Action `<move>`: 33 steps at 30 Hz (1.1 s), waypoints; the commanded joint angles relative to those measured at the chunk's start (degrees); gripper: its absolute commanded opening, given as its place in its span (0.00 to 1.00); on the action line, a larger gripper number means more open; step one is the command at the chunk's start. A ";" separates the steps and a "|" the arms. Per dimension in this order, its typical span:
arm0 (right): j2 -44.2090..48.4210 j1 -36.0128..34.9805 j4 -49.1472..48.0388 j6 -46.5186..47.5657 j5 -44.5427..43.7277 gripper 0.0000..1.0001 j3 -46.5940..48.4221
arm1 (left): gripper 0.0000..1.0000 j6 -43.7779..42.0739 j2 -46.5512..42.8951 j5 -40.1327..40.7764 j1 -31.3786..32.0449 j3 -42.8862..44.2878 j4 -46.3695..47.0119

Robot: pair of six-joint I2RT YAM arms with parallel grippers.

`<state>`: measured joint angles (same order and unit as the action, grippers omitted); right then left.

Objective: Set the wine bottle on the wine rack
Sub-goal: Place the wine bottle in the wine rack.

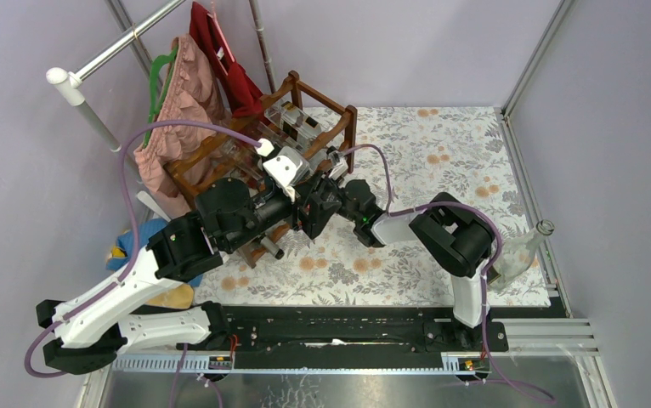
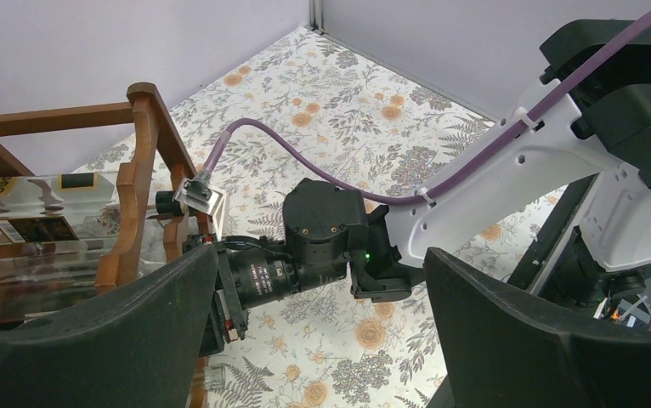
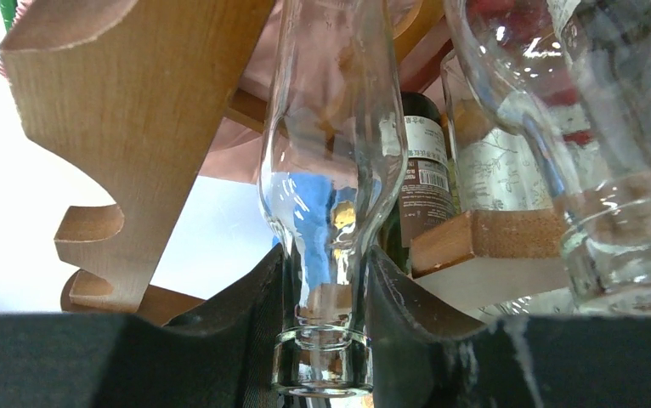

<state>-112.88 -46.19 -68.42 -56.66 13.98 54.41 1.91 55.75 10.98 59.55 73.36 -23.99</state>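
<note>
In the right wrist view my right gripper [image 3: 322, 289] is shut on the neck of a clear glass wine bottle [image 3: 331, 144], whose body reaches up between the scalloped rails of the brown wooden wine rack [image 3: 135, 127]. In the top view the rack [image 1: 220, 157] stands at the back left, with both wrists crowded at its front. My right gripper [image 1: 312, 174] is there, and the held bottle is hidden under the arms. My left gripper [image 2: 320, 255] is open and empty, looking past a rack post [image 2: 148, 161] at the right wrist.
Other bottles lie in the rack: a dark labelled one [image 3: 420, 178] and clear ones [image 3: 611, 170]. A second clear bottle [image 1: 522, 251] stands at the floral mat's right edge. Clothes [image 1: 182, 102] hang on a rail behind the rack. A blue and yellow object [image 1: 122, 251] lies at the left.
</note>
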 commanded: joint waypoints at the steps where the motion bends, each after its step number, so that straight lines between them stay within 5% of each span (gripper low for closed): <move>1: 0.23 -0.64 -7.16 0.23 -2.27 0.00 4.61 | 0.98 1.15 -0.20 0.23 -0.43 -0.02 3.36; 16: -0.87 -0.62 -2.39 2.82 -3.26 0.00 6.43 | 0.98 2.04 -0.38 -0.14 -0.40 -0.85 3.75; 33: 0.37 -1.67 4.01 16.49 -2.92 0.05 6.86 | 0.97 2.79 0.40 -0.90 -0.45 -0.51 4.24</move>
<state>-114.39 -46.87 -63.22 -45.63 12.60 59.05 3.62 55.81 10.90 59.55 72.79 -23.59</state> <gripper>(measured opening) 0.398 0.978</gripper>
